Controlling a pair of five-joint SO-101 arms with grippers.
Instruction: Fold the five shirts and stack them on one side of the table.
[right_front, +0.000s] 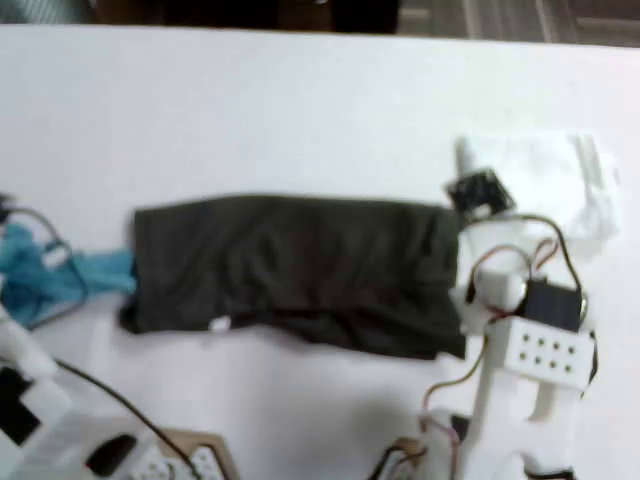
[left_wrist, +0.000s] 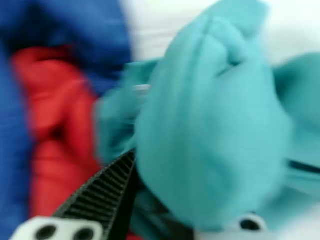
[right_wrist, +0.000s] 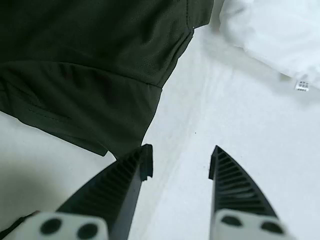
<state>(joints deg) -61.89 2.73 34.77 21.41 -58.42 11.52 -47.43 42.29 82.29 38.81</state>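
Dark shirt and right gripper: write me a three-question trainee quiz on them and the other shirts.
1. True or false: the dark shirt lies bunched into a ball.
2. The right gripper is: A open; B shut on the dark shirt; C shut, empty.
3. Fill in: the left wrist view shows a red shirt, a blue shirt and a ___ shirt.
Key: 1 false; 2 A; 3 teal shirt.

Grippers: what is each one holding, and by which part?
The right gripper is open beside the black shirt, holding nothing. The left gripper grips the teal shirt; by which part cannot be told.
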